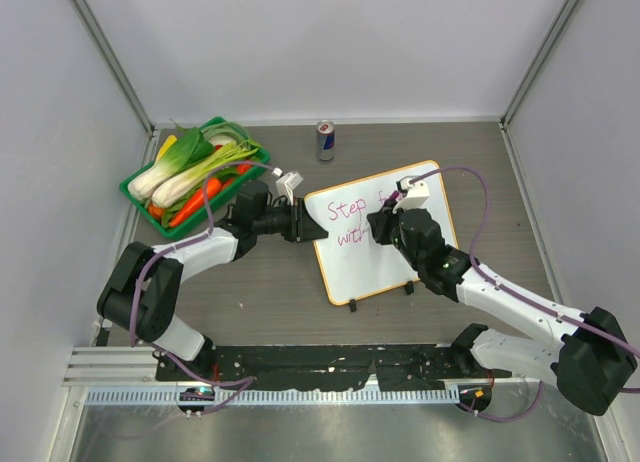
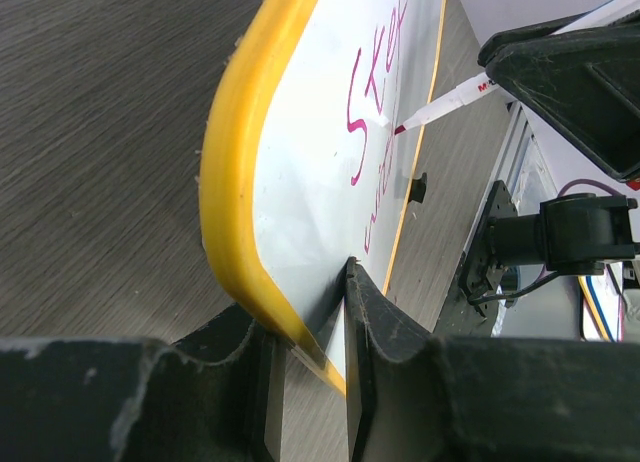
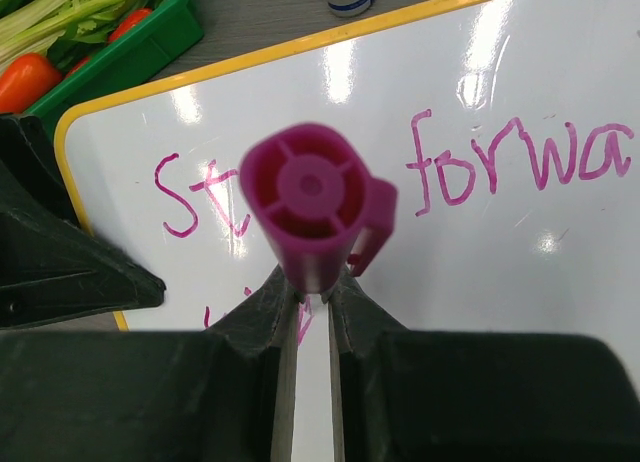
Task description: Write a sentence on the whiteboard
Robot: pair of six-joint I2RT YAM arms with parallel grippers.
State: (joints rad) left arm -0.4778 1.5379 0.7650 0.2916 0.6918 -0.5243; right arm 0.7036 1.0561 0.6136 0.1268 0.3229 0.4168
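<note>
The whiteboard (image 1: 370, 267), white with a yellow-orange rim, lies tilted on the table. My left gripper (image 1: 312, 229) is shut on its left edge; in the left wrist view the fingers (image 2: 385, 327) pinch the rim (image 2: 235, 182). My right gripper (image 1: 385, 225) hovers over the board, shut on a pink-capped marker (image 3: 310, 197). The marker's tip (image 2: 400, 130) touches the board beside the pink writing. The sentence (image 1: 350, 204) reads "Step forwa" (image 3: 520, 167) on the first line, with "with" beginning below, partly hidden by my right arm.
A green crate of vegetables (image 1: 195, 177) stands at the back left, close to the left arm. A drink can (image 1: 325, 140) stands behind the board. Two black clips (image 1: 355, 304) sit on the board's near edge. White walls enclose the table.
</note>
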